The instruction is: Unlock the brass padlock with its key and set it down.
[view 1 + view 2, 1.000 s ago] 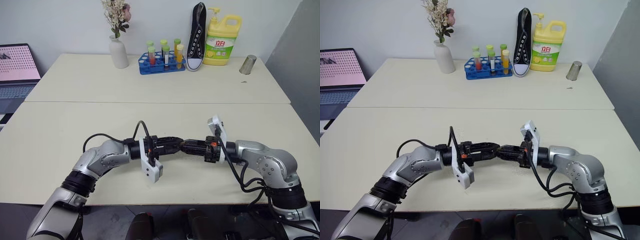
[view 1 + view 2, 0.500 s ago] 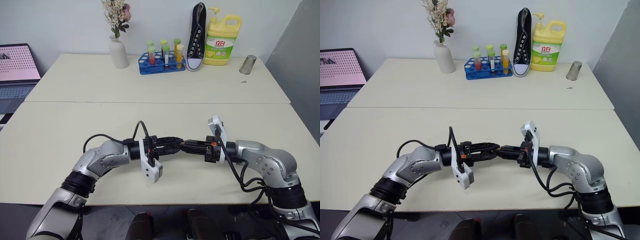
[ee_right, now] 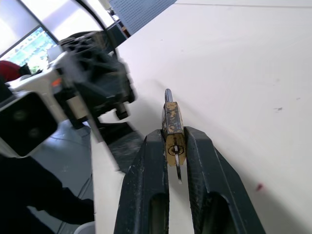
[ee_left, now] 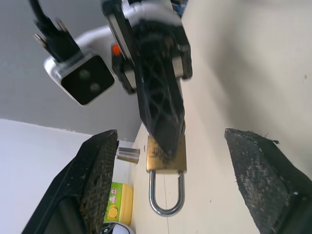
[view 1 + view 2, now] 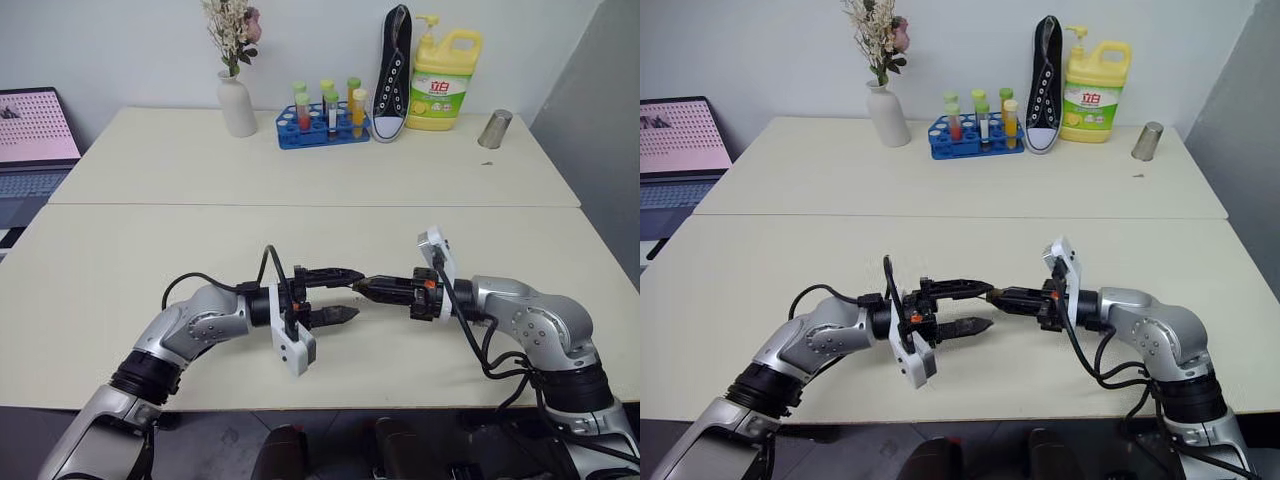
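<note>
The brass padlock (image 4: 166,155) is pinched between the black fingers of my right gripper (image 3: 173,135), which is shut on its body above the near table. Its silver shackle (image 4: 165,197) sticks out past the fingertips, toward my left hand. At the keyhole end a thin silvery sliver (image 3: 178,171) juts out toward the right wrist; it looks like the key. My left gripper (image 5: 355,293) faces the right one tip to tip. It is open, and its two fingers (image 4: 100,175) stand wide on either side of the padlock without touching it.
Along the far table's back edge stand a white vase with flowers (image 5: 237,103), a blue tube rack (image 5: 322,127), a black sneaker (image 5: 394,72), a yellow detergent bottle (image 5: 444,82) and a metal cup (image 5: 495,129). A laptop (image 5: 33,135) sits at the left.
My left gripper has opened: its fingers were closed together at the right gripper's tip and now stand spread apart. My right gripper still holds the padlock.
</note>
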`<state>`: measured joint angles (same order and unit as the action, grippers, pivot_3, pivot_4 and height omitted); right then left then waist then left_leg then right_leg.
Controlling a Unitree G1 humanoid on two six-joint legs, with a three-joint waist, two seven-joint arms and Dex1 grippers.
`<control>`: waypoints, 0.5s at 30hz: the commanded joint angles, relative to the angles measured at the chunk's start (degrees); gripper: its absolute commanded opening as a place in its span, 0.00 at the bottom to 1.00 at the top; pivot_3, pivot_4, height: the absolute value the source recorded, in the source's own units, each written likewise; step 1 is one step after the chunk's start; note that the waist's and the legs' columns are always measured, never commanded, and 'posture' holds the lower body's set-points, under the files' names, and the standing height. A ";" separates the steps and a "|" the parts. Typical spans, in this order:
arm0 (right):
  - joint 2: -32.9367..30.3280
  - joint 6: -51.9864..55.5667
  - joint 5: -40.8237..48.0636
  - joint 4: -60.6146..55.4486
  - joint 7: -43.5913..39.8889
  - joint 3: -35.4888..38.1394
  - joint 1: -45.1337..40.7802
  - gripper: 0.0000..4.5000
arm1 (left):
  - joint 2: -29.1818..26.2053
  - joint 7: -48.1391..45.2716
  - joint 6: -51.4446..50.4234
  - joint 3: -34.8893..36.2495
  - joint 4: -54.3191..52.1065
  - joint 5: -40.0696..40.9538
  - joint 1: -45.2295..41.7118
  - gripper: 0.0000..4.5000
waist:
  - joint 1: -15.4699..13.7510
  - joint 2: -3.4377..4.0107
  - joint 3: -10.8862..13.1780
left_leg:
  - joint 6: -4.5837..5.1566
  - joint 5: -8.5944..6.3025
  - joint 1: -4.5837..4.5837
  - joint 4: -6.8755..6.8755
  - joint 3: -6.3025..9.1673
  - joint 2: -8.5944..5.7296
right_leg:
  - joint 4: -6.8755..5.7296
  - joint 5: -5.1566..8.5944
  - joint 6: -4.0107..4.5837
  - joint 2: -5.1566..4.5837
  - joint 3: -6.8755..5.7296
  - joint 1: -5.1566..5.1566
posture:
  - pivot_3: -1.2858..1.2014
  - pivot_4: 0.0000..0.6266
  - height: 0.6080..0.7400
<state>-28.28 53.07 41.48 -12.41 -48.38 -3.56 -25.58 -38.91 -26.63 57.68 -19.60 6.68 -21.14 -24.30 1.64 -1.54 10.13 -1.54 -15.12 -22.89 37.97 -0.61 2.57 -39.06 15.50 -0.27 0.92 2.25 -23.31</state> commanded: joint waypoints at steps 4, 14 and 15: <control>-1.94 -4.89 -2.11 1.10 -2.49 0.95 -2.19 0.03 | -1.01 -2.22 -5.48 2.50 -7.06 9.74 1.58 0.60 | -0.02 0.00 0.00 | 0.00 0.00 0.00 0.00 0.03 0.01 | -0.01 0.00 0.00 0.01 -0.03 0.00 | 0.52 0.24 1.00; -4.93 -9.66 -4.11 -5.33 -6.99 -0.93 -0.37 0.03 | 4.81 -9.07 -33.38 7.31 -6.12 30.09 -3.59 0.00 | -0.02 0.00 0.00 | 0.00 0.00 -0.01 0.03 0.05 -0.02 | 0.00 0.01 -0.01 0.05 -0.05 0.00 | 0.52 0.24 1.00; -5.14 -10.02 -4.28 -5.58 -7.22 -1.11 -0.26 0.03 | 5.14 -10.19 -35.77 7.42 -6.53 31.38 -3.79 0.00 | -0.02 0.00 0.00 | 0.00 0.00 -0.02 0.03 0.05 -0.03 | 0.00 0.01 -0.01 0.05 -0.05 0.00 | 0.52 0.24 1.00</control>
<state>-32.80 44.78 37.16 -15.48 -54.40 -4.85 -25.83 -34.08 -35.06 26.26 -13.89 2.45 6.44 -27.15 1.62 -1.55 10.13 -1.54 -15.12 -22.90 38.00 -0.55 2.53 -39.06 15.51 -0.29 1.00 2.20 -23.31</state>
